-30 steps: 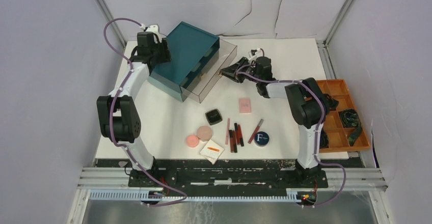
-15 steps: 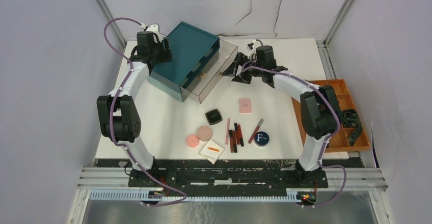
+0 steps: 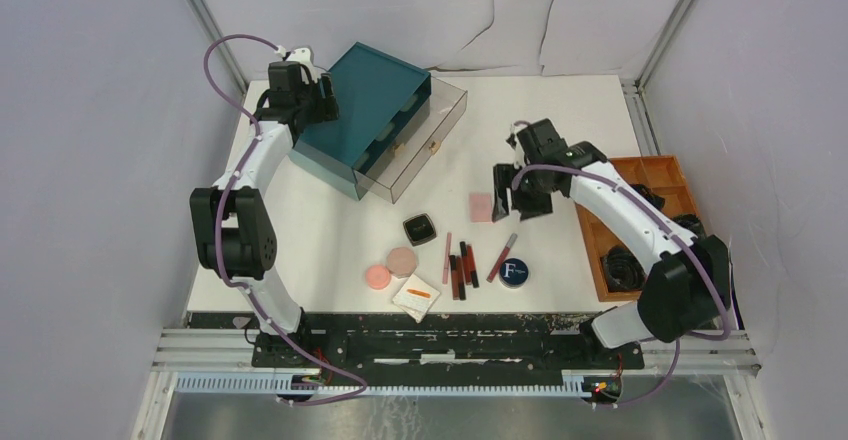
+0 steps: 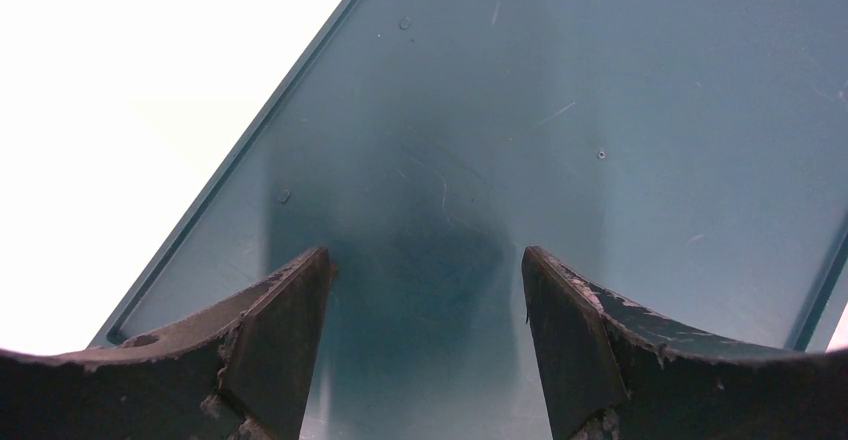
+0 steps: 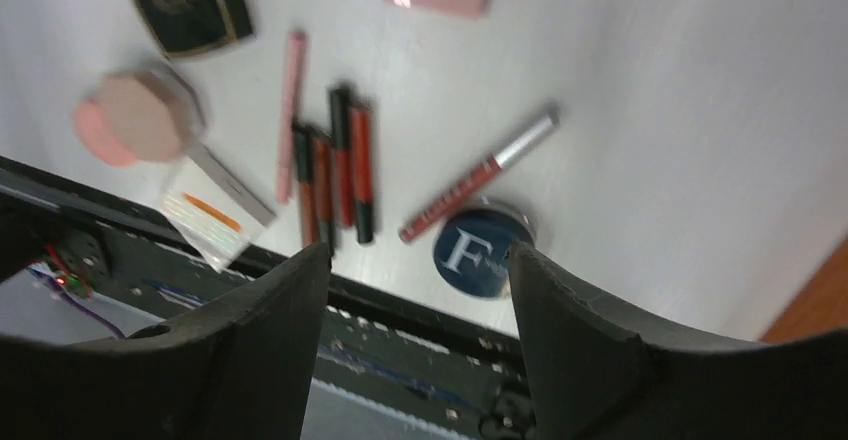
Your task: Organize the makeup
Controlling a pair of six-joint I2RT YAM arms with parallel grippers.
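The makeup lies on the white table: a pink square [image 3: 481, 207], a black square compact [image 3: 419, 228], beige [image 3: 401, 261] and pink [image 3: 378, 277] discs, a white pad [image 3: 416, 297], thin red-pink sticks [image 3: 460, 265] and a dark-blue "F" tin [image 3: 513, 272]. My right gripper [image 3: 512, 192] is open and empty, above the table just right of the pink square. Its wrist view shows the F tin [image 5: 482, 251], the sticks [image 5: 335, 165] and the compact [image 5: 187, 2] below the open gripper [image 5: 418, 260]. My left gripper [image 3: 318, 100] is open over the teal box top [image 4: 560, 90].
The teal drawer box [image 3: 370, 110] stands at the back left with a clear drawer [image 3: 420, 145] pulled out toward the middle. An orange compartment tray [image 3: 650, 225] with dark rolled bundles sits at the right edge.
My right arm has swung away from the clear drawer, forward and to the right, to a spot beside the pink square. The left arm and the makeup have not moved.
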